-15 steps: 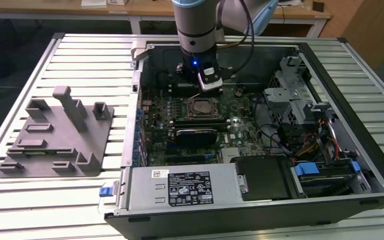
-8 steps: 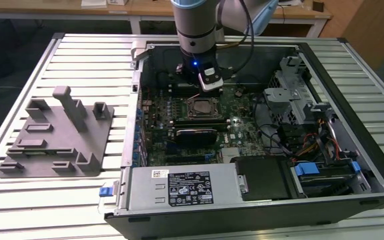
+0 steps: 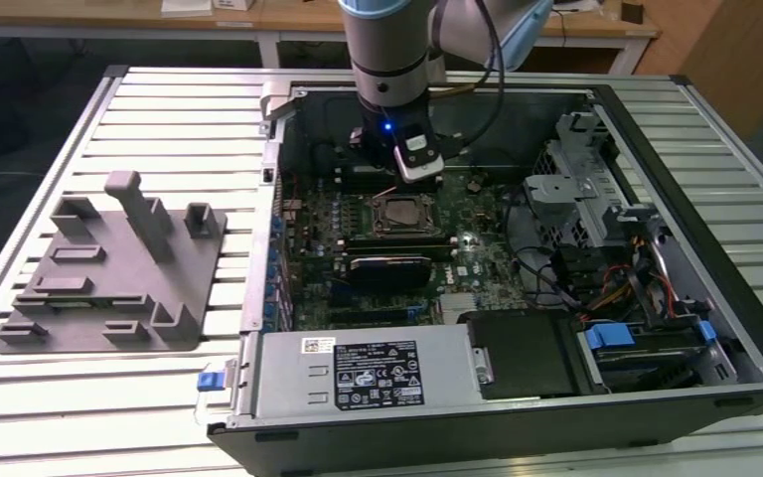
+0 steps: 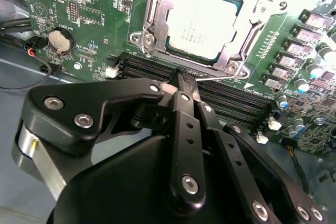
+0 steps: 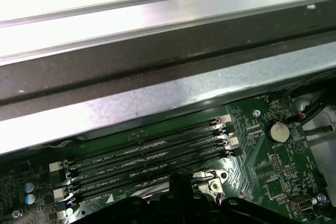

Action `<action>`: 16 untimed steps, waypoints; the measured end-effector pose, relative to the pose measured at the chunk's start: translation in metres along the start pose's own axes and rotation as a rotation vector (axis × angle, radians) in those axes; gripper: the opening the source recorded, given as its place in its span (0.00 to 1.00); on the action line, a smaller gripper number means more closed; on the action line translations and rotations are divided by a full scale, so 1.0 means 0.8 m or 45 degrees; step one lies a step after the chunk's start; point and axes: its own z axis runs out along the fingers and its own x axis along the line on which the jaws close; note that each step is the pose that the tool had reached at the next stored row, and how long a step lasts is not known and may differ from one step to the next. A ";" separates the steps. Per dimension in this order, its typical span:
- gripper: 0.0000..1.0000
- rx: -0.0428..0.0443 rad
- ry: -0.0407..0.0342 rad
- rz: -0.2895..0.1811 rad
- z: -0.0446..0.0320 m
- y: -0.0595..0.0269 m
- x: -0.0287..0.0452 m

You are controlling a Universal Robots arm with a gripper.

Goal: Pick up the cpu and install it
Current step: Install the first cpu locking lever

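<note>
Already the cpu sits in its socket.
I hold the gripper closed, empty, just beside it; any press calls for gentleness.

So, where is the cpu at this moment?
The cpu lies in the socket's metal frame on the motherboard, beside the memory slots and beyond the gripper in the second wrist view; in the exterior view it is near the case's middle.

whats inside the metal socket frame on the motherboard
The cpu lies inside the socket frame, its silver top showing. Whatever is under the chip is covered by it.
</note>
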 end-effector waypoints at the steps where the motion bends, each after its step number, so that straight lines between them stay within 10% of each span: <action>1: 0.11 0.000 -0.0001 0.000 0.0000 0.000 0.0000; 16: 0.11 -0.013 -0.0112 -0.036 0.0041 -0.001 0.0006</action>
